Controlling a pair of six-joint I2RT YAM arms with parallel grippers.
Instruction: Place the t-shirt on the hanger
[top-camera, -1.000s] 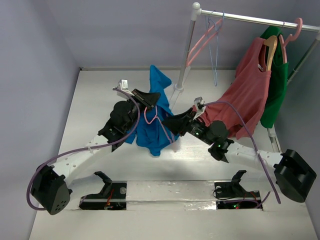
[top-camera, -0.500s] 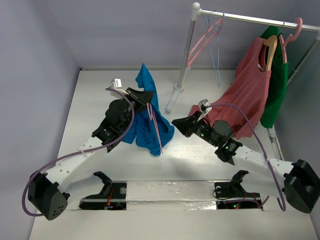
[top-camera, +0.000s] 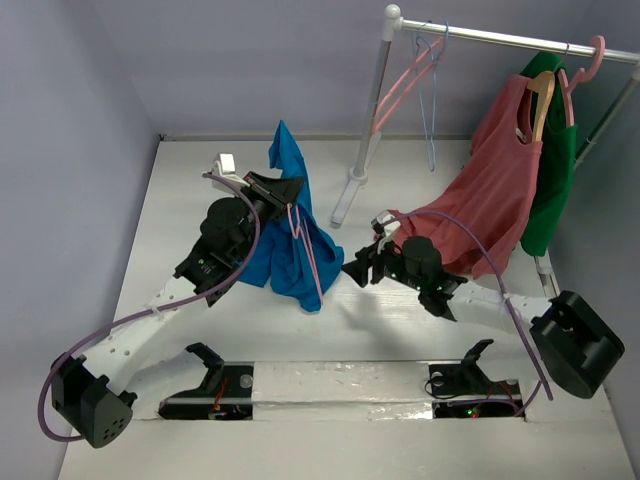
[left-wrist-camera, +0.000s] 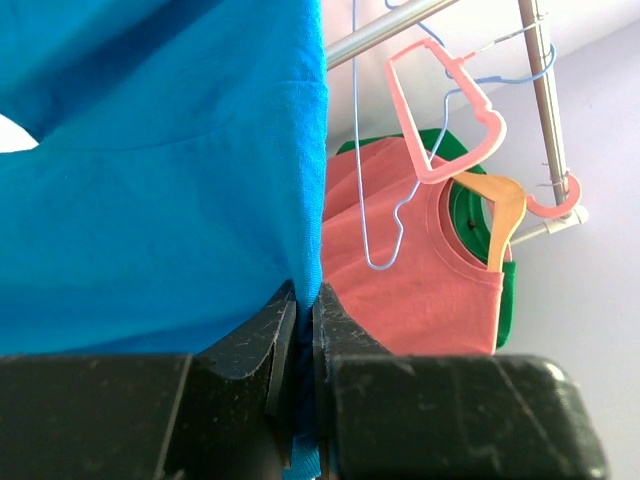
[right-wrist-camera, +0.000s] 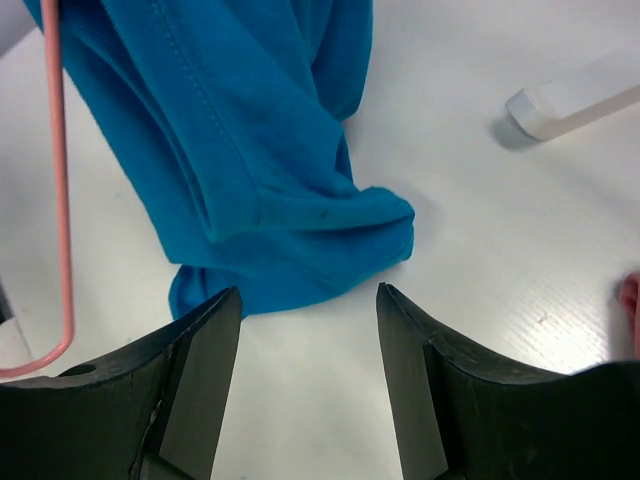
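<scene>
The bright blue t-shirt (top-camera: 283, 258) hangs bunched from my left gripper (top-camera: 291, 192), which is shut on its fabric and holds it up above the table. The shirt's lower end rests on the table. In the left wrist view the t-shirt (left-wrist-camera: 150, 150) fills the left side above my left gripper (left-wrist-camera: 305, 297). The thin pink hanger (top-camera: 309, 254) runs down across the shirt's front. My right gripper (top-camera: 352, 270) is open and empty, low over the table, just right of the shirt's lower end. The right wrist view shows the t-shirt (right-wrist-camera: 250, 130), the hanger's bar (right-wrist-camera: 58, 180) and my right gripper (right-wrist-camera: 308, 300).
A white clothes rack (top-camera: 366, 125) stands at the back right, its foot (top-camera: 345, 203) close to the shirt. On its rail hang another pink hanger (top-camera: 405, 80), a pale blue hanger (top-camera: 432, 110), a salmon-red top (top-camera: 490, 190) on a wooden hanger (top-camera: 540, 100), and a green garment (top-camera: 555, 170).
My right gripper has drawn back from the hanger and dropped low beside the shirt, open. My left gripper has carried the shirt and hanger slightly left and back.
</scene>
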